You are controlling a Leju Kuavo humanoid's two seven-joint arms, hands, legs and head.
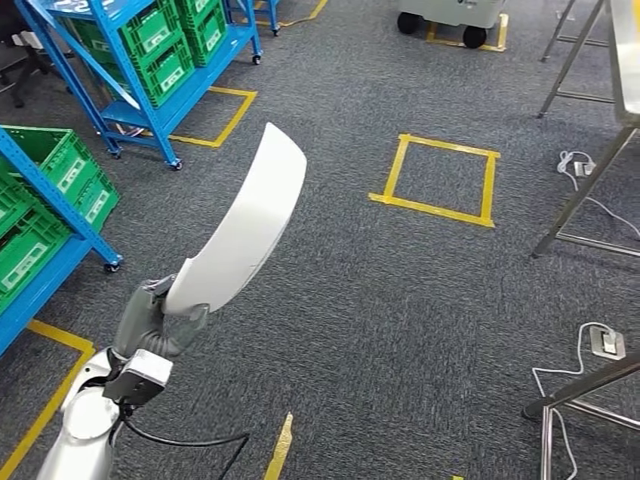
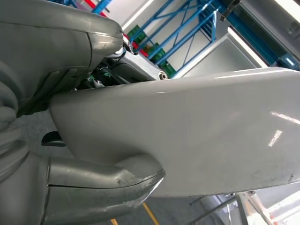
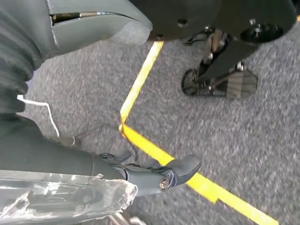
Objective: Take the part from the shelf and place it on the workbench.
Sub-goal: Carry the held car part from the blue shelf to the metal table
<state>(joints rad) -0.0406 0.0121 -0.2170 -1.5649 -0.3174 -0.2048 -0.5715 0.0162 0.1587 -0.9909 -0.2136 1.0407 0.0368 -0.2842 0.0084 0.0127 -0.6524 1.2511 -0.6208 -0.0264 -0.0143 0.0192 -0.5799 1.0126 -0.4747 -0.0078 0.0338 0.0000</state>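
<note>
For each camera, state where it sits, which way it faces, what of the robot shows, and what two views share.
Head view: high on the body, facing forward and down at grey carpet, blue shelves and a taped square; left hand holds the white part.
Left wrist view: behind the left hand, along the part, toward shelving.
Right wrist view: behind the right hand, facing down at carpet and yellow tape.
Head and left wrist views share the part.

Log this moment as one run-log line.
phase: carry | left hand: grips white curved part at its lower end | right hand: holds nothing, over carpet | shelf: robot's left | part not yet on workbench
</note>
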